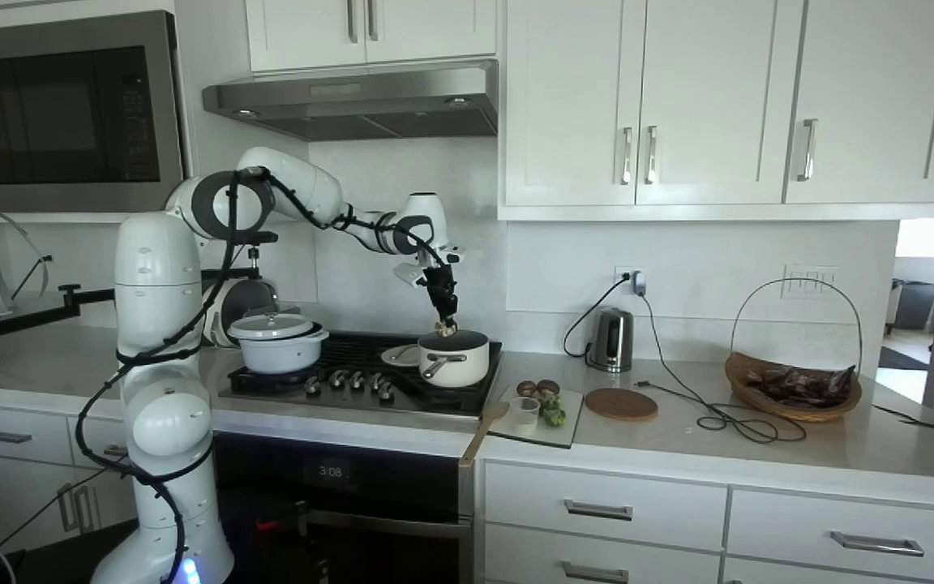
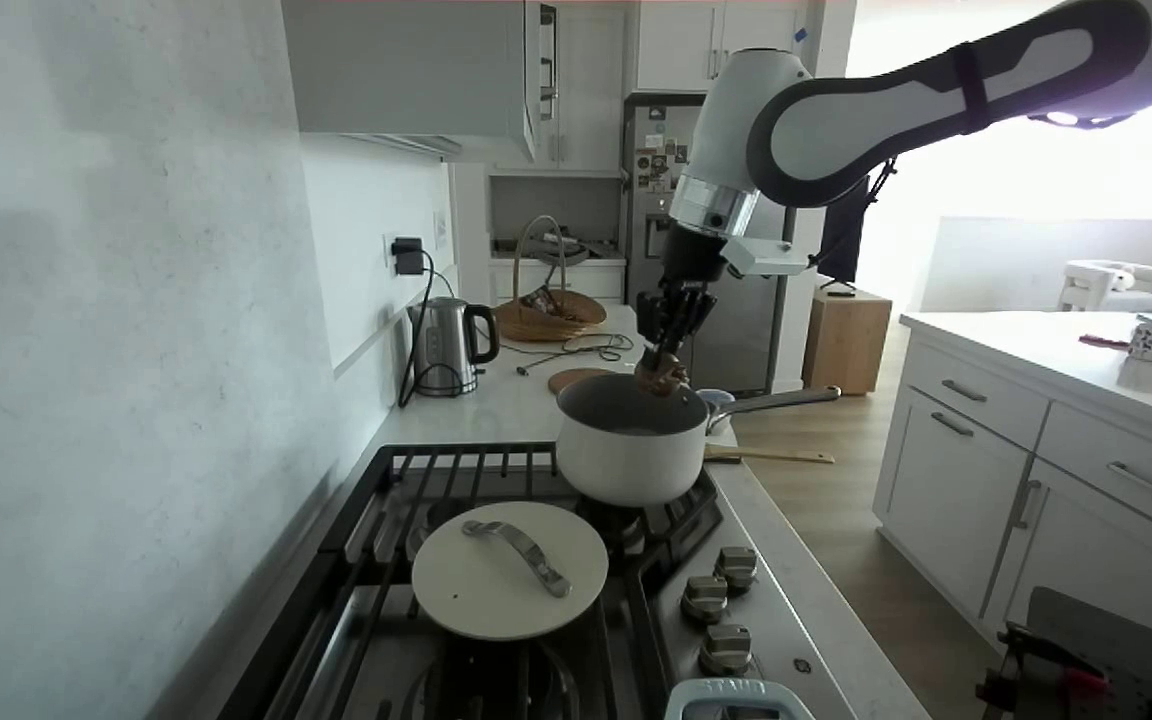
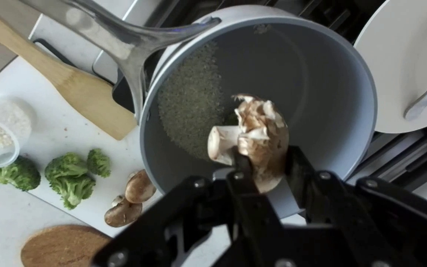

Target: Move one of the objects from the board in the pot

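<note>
My gripper (image 3: 269, 161) is opening on a brown mushroom (image 3: 263, 137) with a pale stem. In both exterior views the gripper (image 1: 445, 316) (image 2: 666, 350) points down, with the mushroom (image 1: 445, 329) (image 2: 660, 374) at the mouth of the white pot (image 1: 467, 369) (image 2: 626, 465). The wrist view looks into the pot (image 3: 347, 122); fine grains (image 3: 191, 100) lie on one side of its floor. A small green patch shows beside the mushroom, mostly hidden. The white board (image 3: 39, 89) (image 1: 540, 431) holds two more mushrooms (image 3: 139, 186), broccoli pieces (image 3: 69, 174) and a clear cup (image 3: 2, 129) of white grains.
The pot's metal handle (image 2: 786, 400) sticks out toward the counter front. A wooden spatula (image 3: 83, 96) lies across the board's edge. A pot lid (image 2: 511, 570) lies on the stove grate. A round brown trivet (image 1: 621, 404), a kettle (image 1: 613, 341) and a lidded white pot (image 1: 279, 345) stand around.
</note>
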